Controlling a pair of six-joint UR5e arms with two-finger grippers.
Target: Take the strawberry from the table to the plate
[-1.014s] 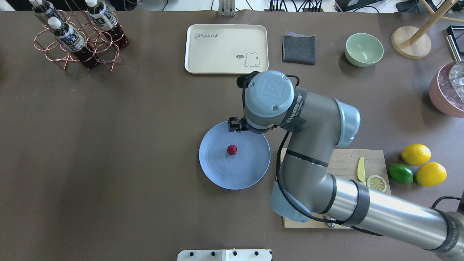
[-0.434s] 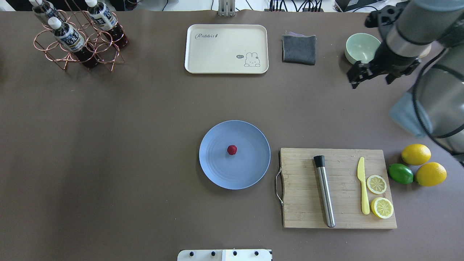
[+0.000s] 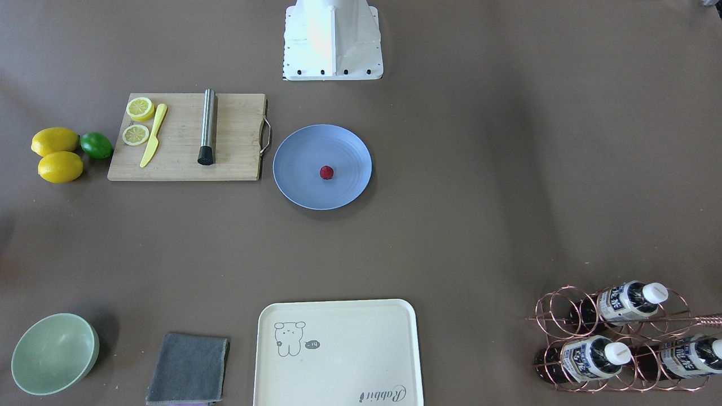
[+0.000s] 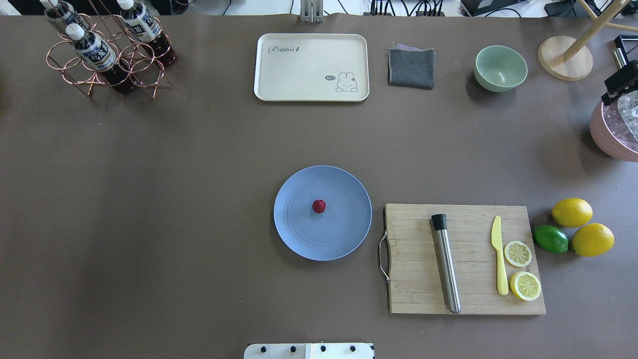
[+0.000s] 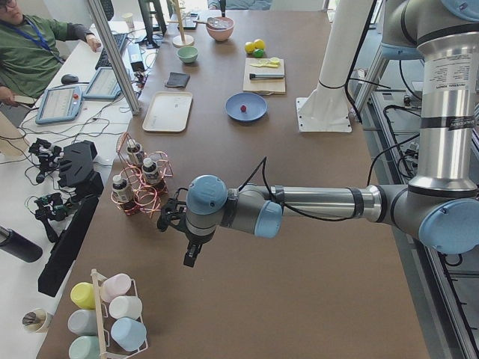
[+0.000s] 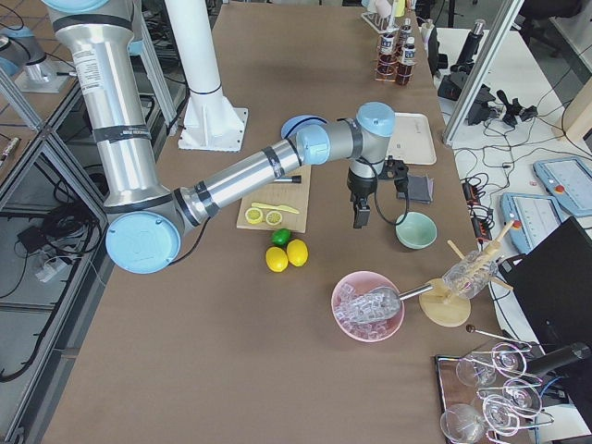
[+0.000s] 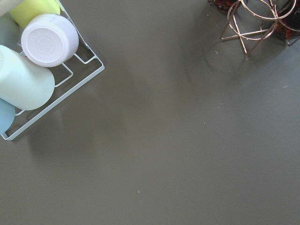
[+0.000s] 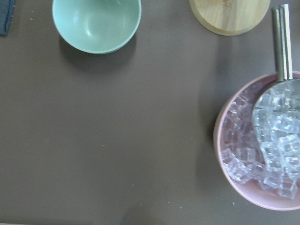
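Observation:
The small dark-red strawberry [image 4: 319, 206] [image 3: 326, 172] lies near the middle of the light blue plate [image 4: 339, 234] [image 3: 304, 180] on the brown table [image 4: 174, 199]. Neither gripper is close to it. My right gripper [image 6: 359, 220] hangs far to the right, between the green bowl [image 6: 415, 230] and the lemons; only a black piece of it [image 4: 619, 84] shows at the overhead view's right edge. My left gripper [image 5: 189, 259] hovers over bare table at the far left end, beside the bottle rack [image 5: 138, 179]. Both grippers are open.
Right of the plate lies a wooden cutting board [image 4: 413, 269] with a steel muddler, a yellow knife and lemon slices; two lemons and a lime [image 4: 551, 239] sit beyond it. A cream tray [image 4: 311, 67], grey cloth [image 4: 411, 67] and green bowl [image 4: 615, 134] line the far side.
My right arm has swung away from above the plate to the far right, almost out of the overhead view. The strawberry has stayed on the plate.

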